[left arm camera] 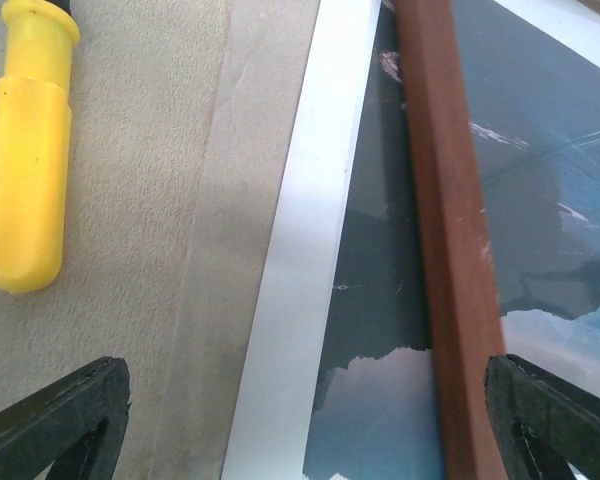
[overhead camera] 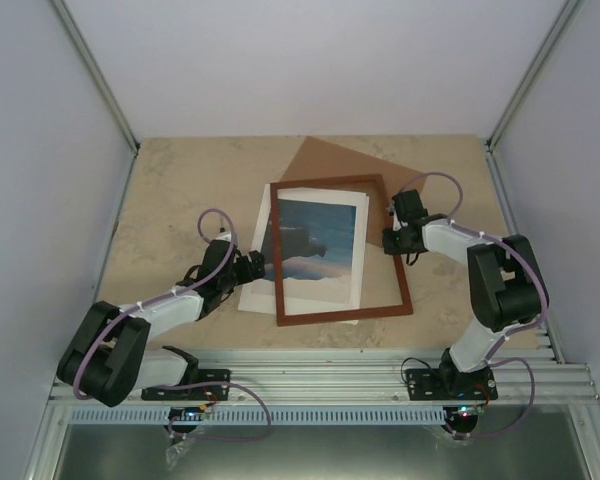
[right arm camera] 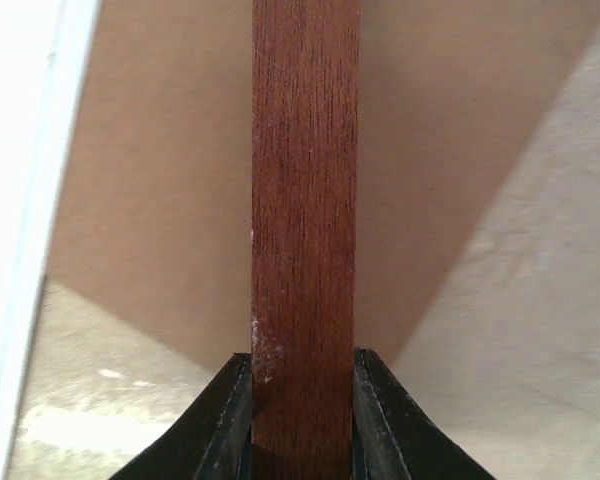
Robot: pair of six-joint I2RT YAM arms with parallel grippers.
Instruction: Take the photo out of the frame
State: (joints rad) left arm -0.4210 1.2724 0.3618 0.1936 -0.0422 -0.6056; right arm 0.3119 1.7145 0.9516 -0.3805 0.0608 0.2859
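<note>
Two hands engaged: your left hand (left arm camera: pixel 300 425) hangs released over the left rail of the frame (left arm camera: pixel 450 250) and the photo (overhead camera: pixel 315 245), which lies on the mat (left arm camera: pixel 300 230) under the frame. Your right hand (right arm camera: pixel 302 400) grasps the right rail. Separation looks underway; next, lift that rail while your left pins the photo.

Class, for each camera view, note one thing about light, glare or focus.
Top view: soft, even light, no hard shadows. Left wrist view: the white mat glares pale, the photo beside it is readable. Right wrist view: the frame grain is sharp, the white sheet at left blown out.
</note>
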